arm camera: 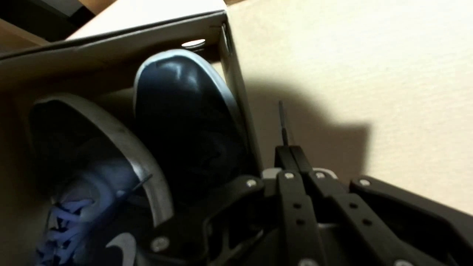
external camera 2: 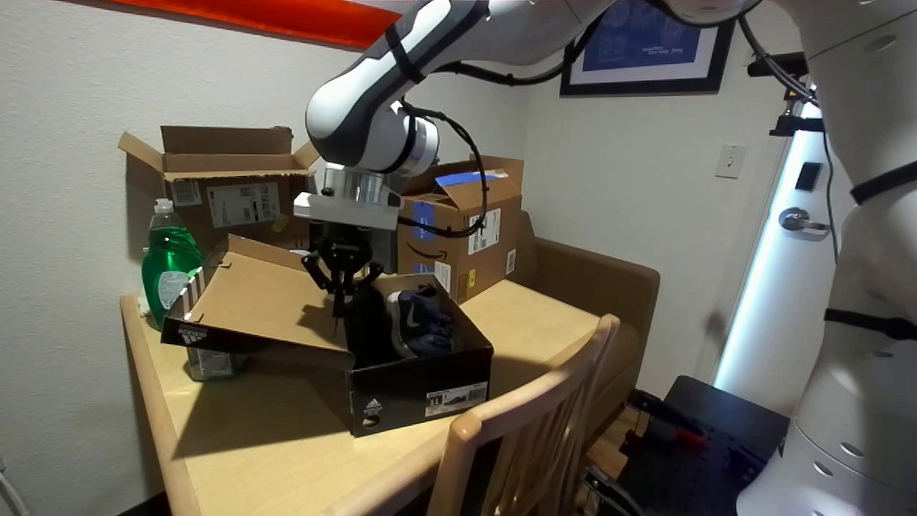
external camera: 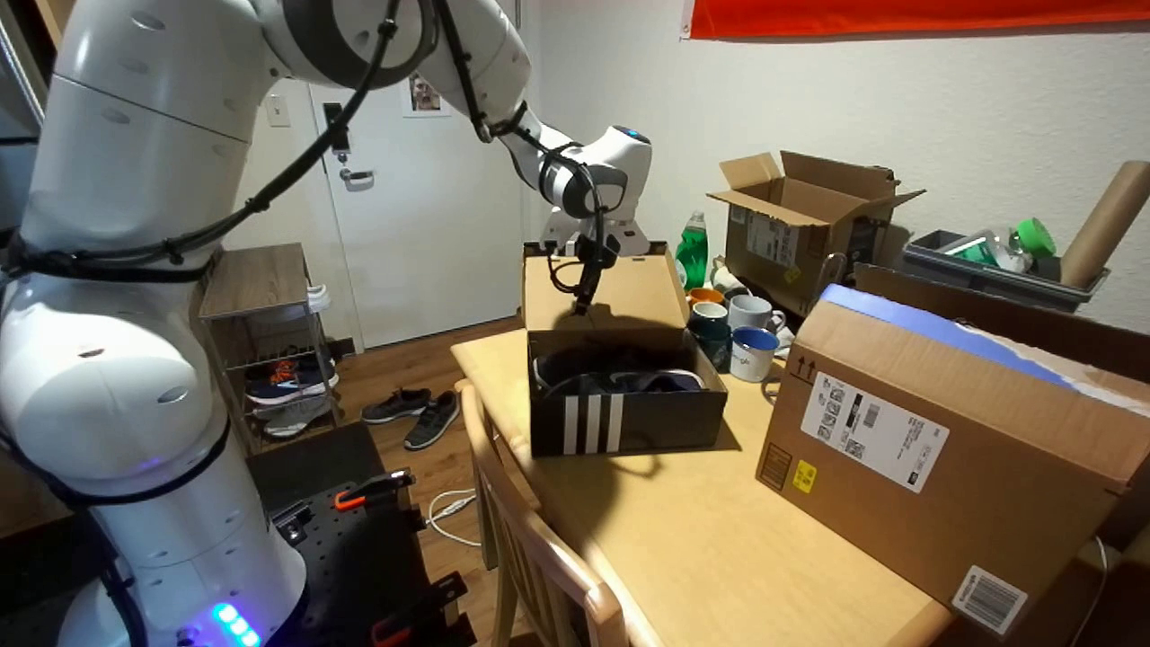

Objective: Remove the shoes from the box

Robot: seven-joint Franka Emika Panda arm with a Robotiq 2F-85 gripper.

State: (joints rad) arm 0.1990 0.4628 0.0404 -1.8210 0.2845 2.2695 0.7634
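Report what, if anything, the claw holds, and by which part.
Perhaps a thin strand, pinched near one end by the shut claw; I cannot be sure. The shoes lie in the box, ungripped.

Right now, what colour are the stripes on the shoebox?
The black box has white stripes, clearest in an exterior view.

Two dark shoes (arm camera: 184, 122) lie in the box (arm camera: 111, 51), near fingers (arm camera: 283, 159) pressed together.
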